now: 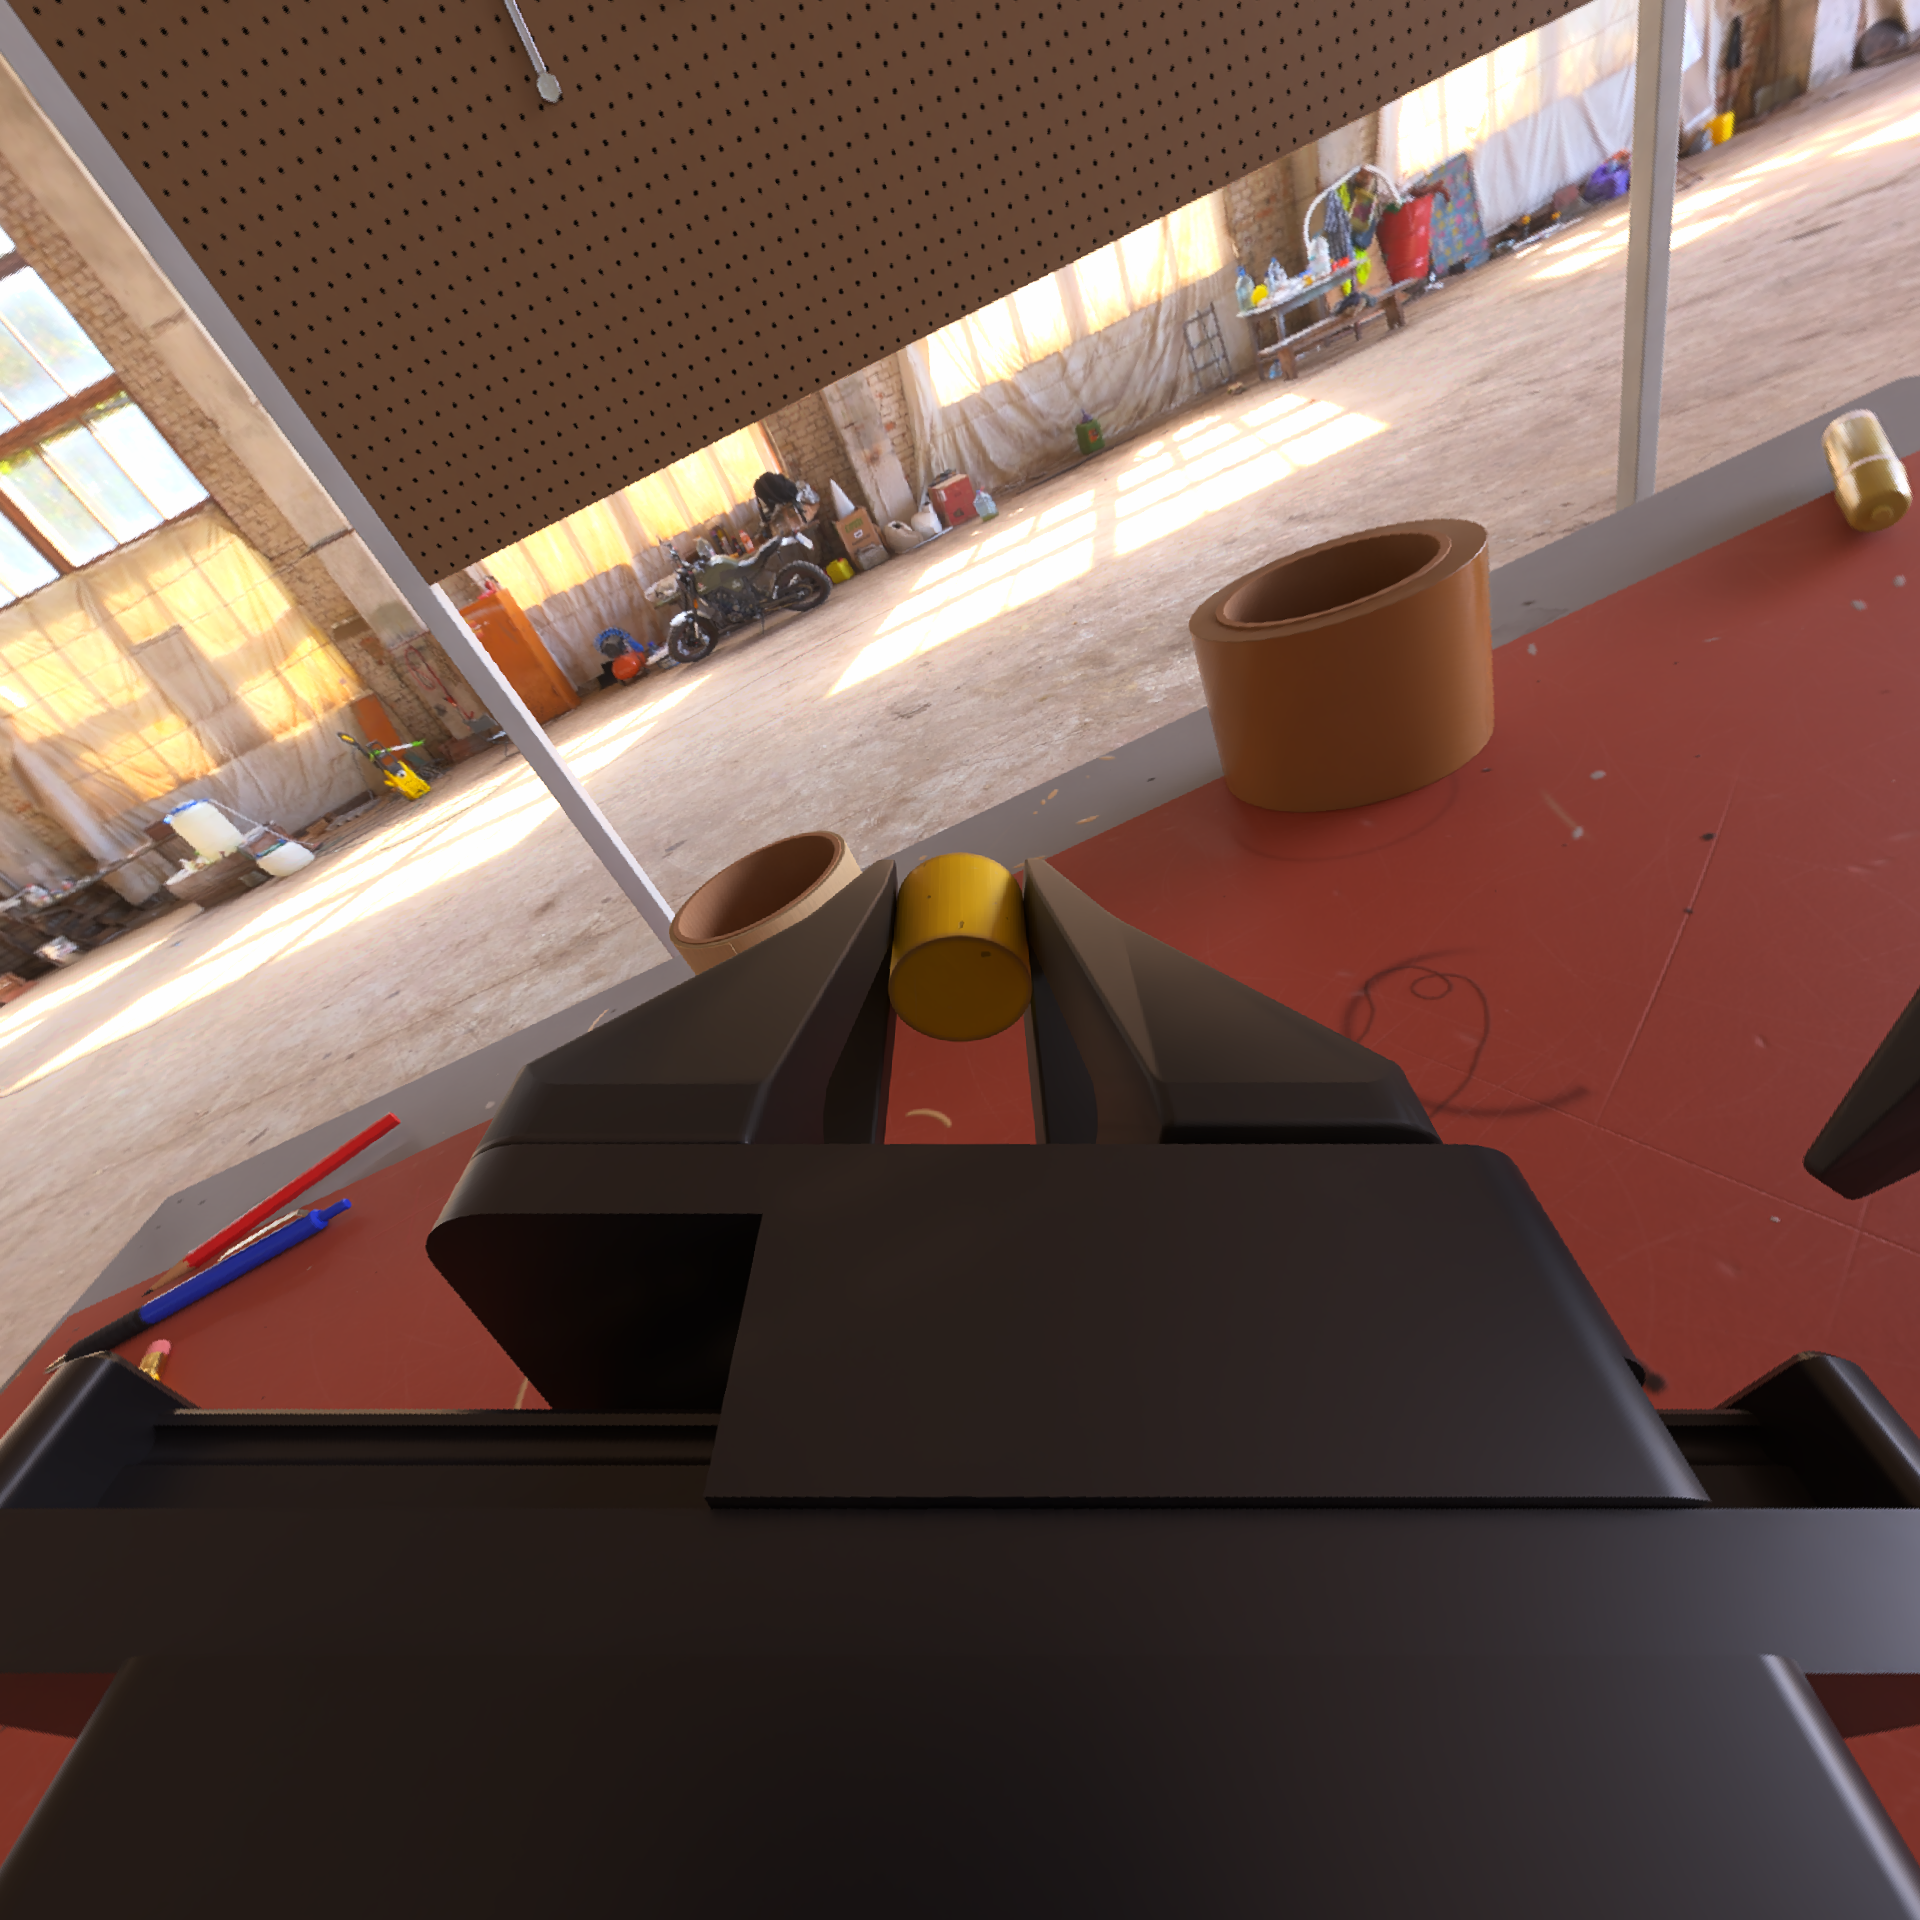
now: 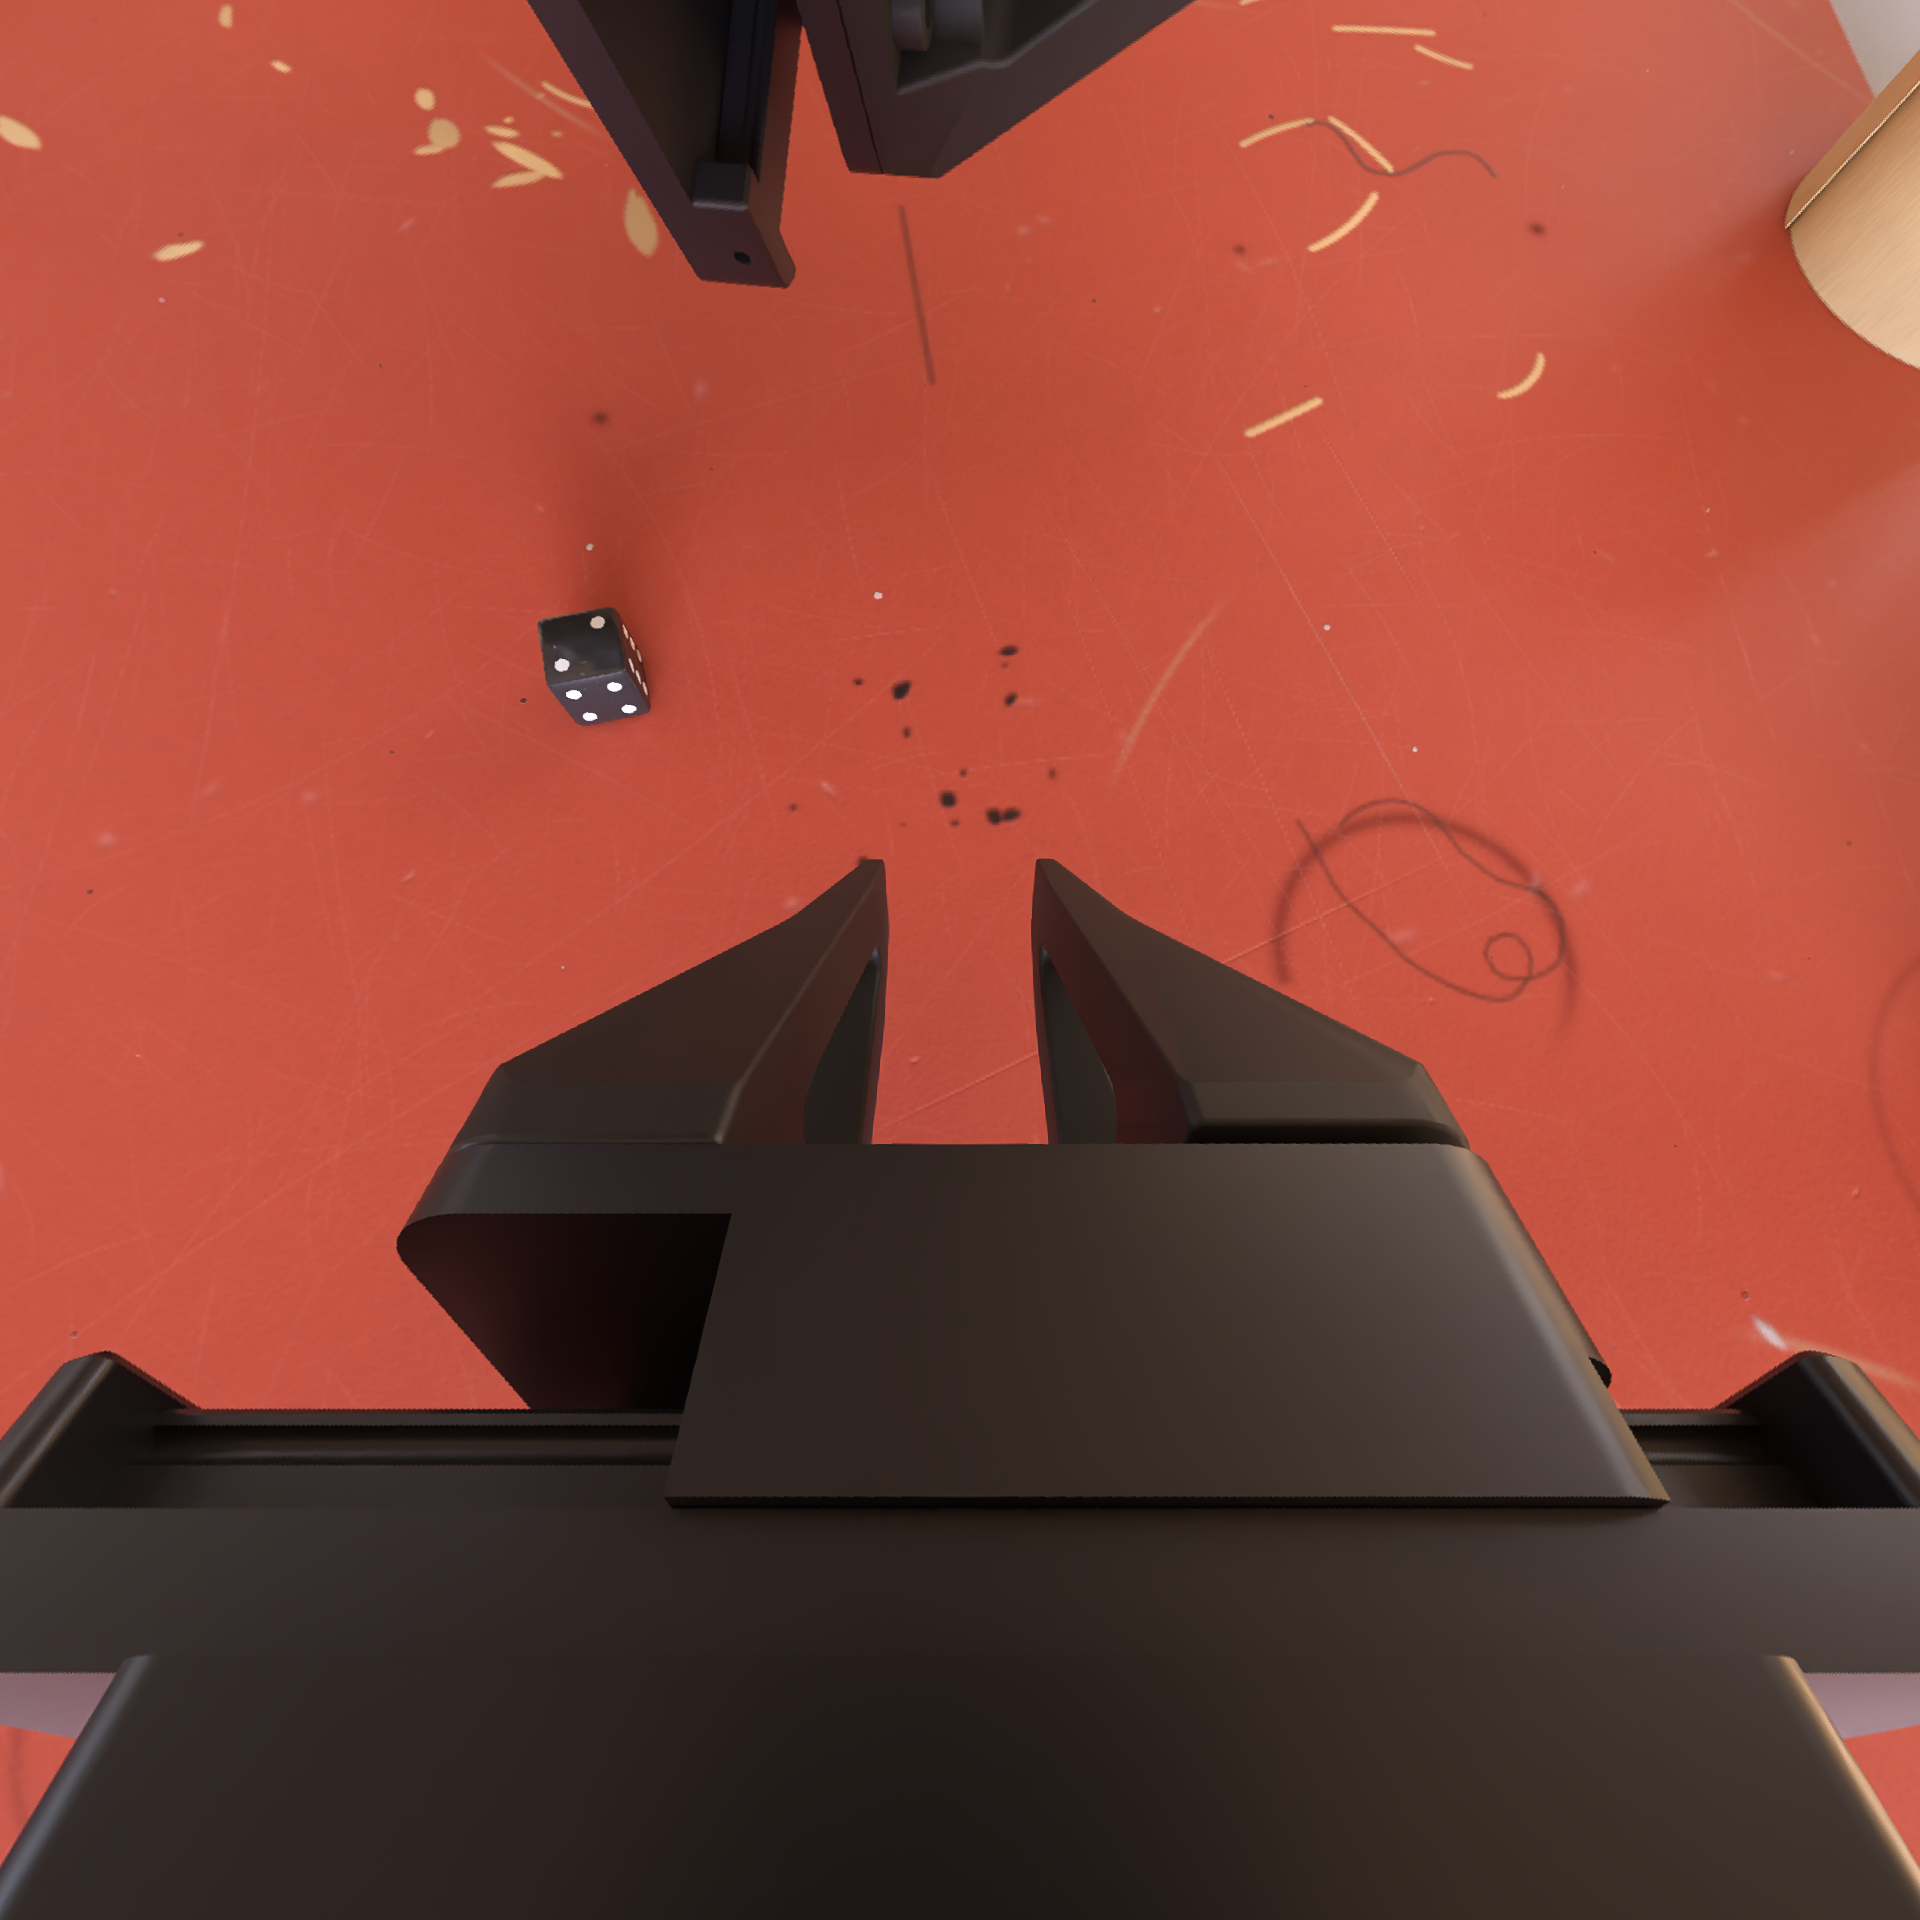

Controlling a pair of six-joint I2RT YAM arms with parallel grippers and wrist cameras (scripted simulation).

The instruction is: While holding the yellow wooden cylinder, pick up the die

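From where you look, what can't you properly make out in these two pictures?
- Pale tape roll, left wrist view: its lower part is hidden behind the left hand.
- Yellow wooden cylinder, same view: its far end faces away.
- Yellowish object, same view: too small to identify.
- Die, right wrist view: underside and far faces hidden.
- Tan round object, right wrist view: cut off by the picture's edge.

Red tabletop, scuffed: black die, brown tape roll, red pencil, blue pen
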